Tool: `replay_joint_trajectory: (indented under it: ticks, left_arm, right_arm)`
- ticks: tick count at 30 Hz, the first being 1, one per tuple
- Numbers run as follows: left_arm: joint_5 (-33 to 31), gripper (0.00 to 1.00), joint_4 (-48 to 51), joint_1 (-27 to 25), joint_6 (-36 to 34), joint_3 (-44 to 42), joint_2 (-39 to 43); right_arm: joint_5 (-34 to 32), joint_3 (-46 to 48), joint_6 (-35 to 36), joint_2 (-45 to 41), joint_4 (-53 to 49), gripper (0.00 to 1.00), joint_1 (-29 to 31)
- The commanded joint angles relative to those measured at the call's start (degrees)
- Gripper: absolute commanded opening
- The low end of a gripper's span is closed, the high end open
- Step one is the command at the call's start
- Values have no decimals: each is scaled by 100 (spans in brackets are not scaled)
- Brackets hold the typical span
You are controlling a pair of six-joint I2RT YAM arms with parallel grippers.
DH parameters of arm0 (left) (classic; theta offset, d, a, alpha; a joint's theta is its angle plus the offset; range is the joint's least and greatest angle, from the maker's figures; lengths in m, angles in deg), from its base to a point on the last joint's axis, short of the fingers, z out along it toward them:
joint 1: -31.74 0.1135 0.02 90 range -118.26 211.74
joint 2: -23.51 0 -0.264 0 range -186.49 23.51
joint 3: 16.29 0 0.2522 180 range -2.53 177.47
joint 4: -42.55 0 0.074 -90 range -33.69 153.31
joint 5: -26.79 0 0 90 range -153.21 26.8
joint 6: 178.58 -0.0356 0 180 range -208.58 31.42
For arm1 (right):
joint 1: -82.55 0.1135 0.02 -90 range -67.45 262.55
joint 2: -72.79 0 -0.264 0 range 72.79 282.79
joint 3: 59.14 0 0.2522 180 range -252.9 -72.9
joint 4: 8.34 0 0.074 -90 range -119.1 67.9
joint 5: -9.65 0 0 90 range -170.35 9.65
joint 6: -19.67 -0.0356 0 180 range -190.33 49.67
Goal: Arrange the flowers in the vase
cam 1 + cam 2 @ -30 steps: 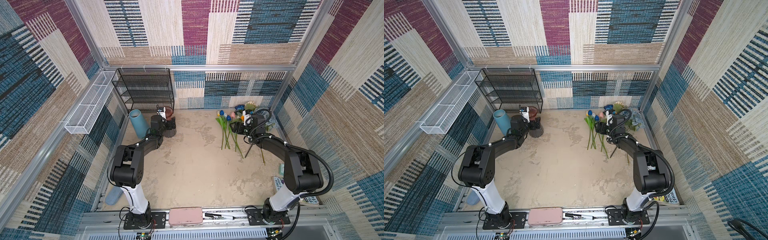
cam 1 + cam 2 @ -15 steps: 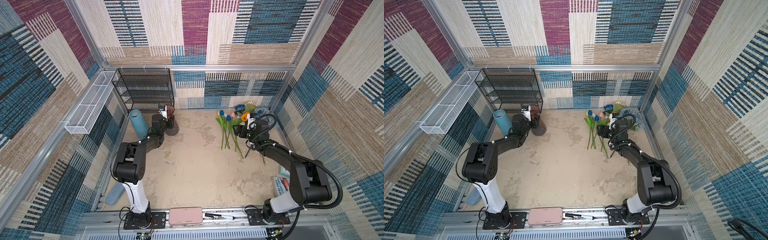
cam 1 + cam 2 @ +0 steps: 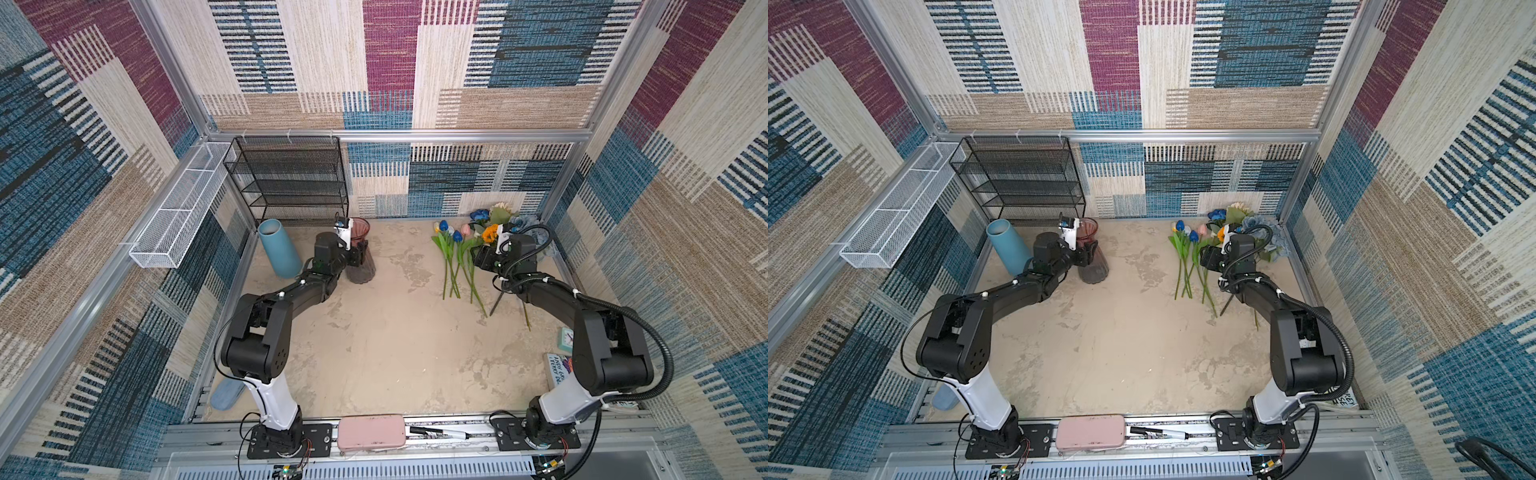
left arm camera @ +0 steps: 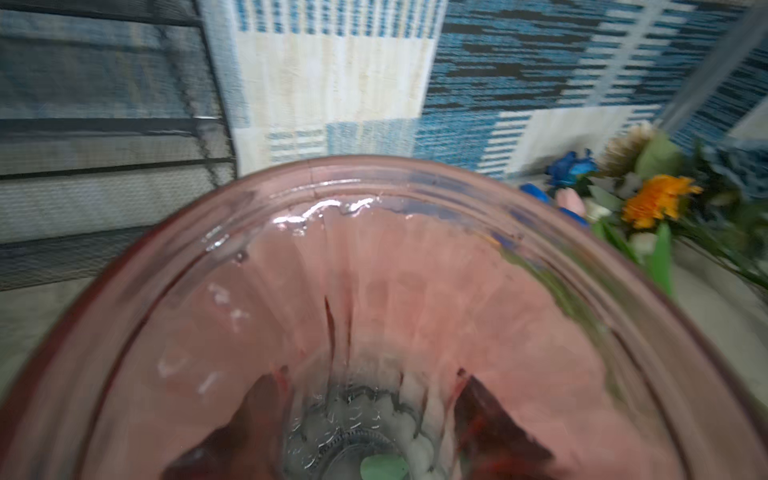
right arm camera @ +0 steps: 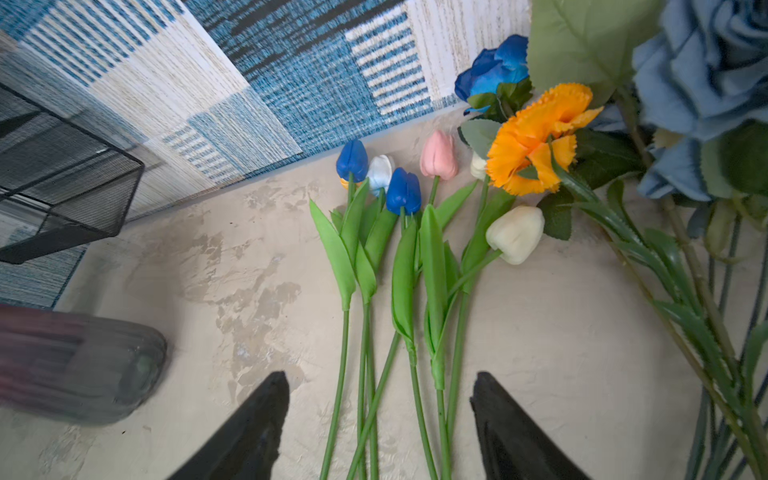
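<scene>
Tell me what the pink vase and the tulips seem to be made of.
The pink vase looks like tinted glass, glossy: see-through ribbed wall, bright glints at the rim. The tulips look artificial, probably soft plastic or foam, matte: smooth uniform heads, evenly bright-green stems.

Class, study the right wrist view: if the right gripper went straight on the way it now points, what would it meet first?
Most likely the green stems of the artificial tulips, lying on the sandy table between the fingers of the open right gripper. Depth is unclear, so the table might come first.
</scene>
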Motion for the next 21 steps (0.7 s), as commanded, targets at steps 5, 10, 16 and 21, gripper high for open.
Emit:
replay_joint_trajectory:
  ticks: [5, 10, 16, 21]
  left_arm:
    - [489, 6, -146, -1216, -114, -187, 392]
    - [484, 6, -95, -1576, -452, -270, 440]
    - [662, 8, -66, -1587, -455, -247, 354]
    - [768, 13, -88, -1587, -411, -208, 255]
  right_arm:
    - [-64, -729, 175, 846, -822, 52, 10]
    - [-81, -1109, 360, 1256, -1272, 45, 36]
    - [-171, -1391, 529, 1690, -1718, 43, 224]
    - [-478, -1541, 611, 1957, -1791, 43, 389]
